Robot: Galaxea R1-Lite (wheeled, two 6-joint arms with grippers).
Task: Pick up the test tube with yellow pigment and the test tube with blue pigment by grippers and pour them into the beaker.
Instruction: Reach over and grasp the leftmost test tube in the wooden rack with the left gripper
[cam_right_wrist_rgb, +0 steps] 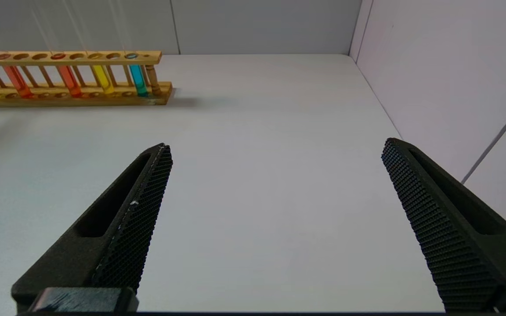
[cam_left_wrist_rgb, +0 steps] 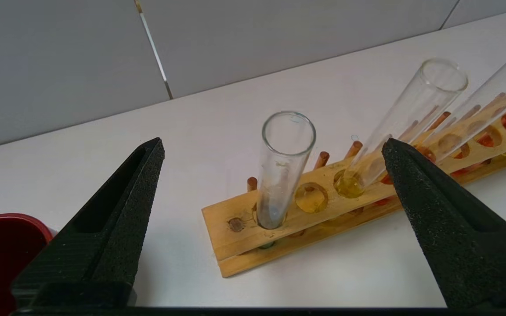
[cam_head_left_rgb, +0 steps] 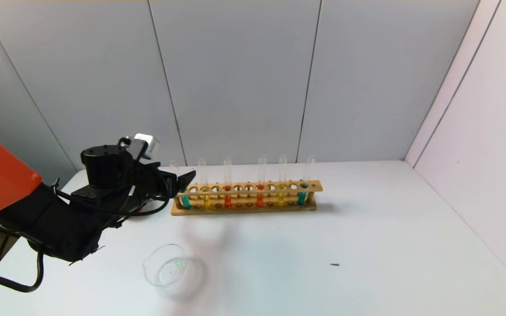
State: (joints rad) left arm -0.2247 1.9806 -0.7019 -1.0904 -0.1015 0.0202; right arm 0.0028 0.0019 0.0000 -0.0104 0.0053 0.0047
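Note:
A wooden rack point(cam_head_left_rgb: 244, 197) holds several tubes. Blue-pigment tubes stand at its left end point(cam_head_left_rgb: 186, 201) and right end point(cam_head_left_rgb: 301, 197). Yellow-pigment tubes stand second from the left point(cam_head_left_rgb: 207, 201) and second from the right point(cam_head_left_rgb: 280, 198). My left gripper point(cam_head_left_rgb: 182, 183) is open at the rack's left end. In the left wrist view the gripper point(cam_left_wrist_rgb: 272, 149) has the end tube point(cam_left_wrist_rgb: 281, 175) between its spread fingers, untouched, with the yellow tube point(cam_left_wrist_rgb: 404, 114) by one fingertip. The clear beaker point(cam_head_left_rgb: 171, 268) sits near the front. My right gripper point(cam_right_wrist_rgb: 277, 147) is open and empty over bare table, out of the head view.
Two orange-red tubes point(cam_head_left_rgb: 228, 199) stand mid-rack. A dark red cup point(cam_left_wrist_rgb: 2, 254) stands left of the rack, hidden behind my left arm in the head view. Walls close the back and right sides. A small dark speck point(cam_head_left_rgb: 334, 264) lies on the table.

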